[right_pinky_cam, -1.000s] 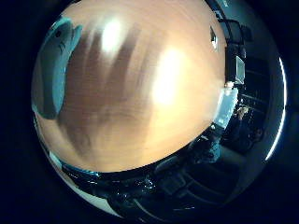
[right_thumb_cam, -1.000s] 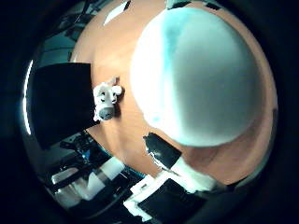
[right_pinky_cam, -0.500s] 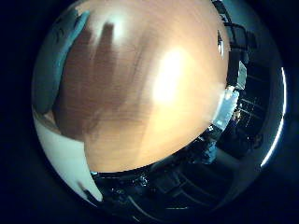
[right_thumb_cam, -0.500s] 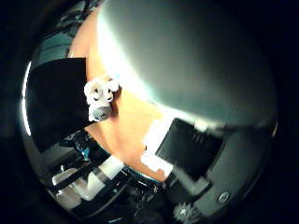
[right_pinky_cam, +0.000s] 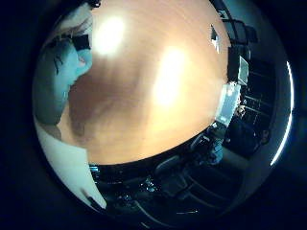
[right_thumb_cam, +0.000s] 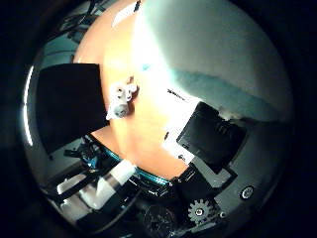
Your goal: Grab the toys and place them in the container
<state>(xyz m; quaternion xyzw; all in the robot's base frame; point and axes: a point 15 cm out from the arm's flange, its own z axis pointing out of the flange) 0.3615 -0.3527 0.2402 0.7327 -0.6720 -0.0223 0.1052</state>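
Note:
A pale blue plush toy (right_thumb_cam: 223, 54) fills much of the thumb side view, close against my palm. My right hand (right_thumb_cam: 213, 136) has a black-padded finger pressed into the toy's underside. A white finger (right_pinky_cam: 67, 167) and a black part (right_pinky_cam: 79, 42) flank the same toy at the edge of the little finger side view, so the fingers curl round it. A small white toy (right_thumb_cam: 120, 99) lies on the orange-brown table (right_pinky_cam: 158, 96), right beside a black container (right_thumb_cam: 69, 111).
A white box (right_pinky_cam: 225, 100) stands at the table's edge, with a small dark thing (right_pinky_cam: 214, 36) farther along the tabletop. Beyond the edge are dark furniture and equipment. A white sheet (right_thumb_cam: 124, 15) lies on the table's far part.
The hand has come down onto the plush toy, which now sits against the palm. Fingers have come in around it from both sides. The white toy and container have not moved.

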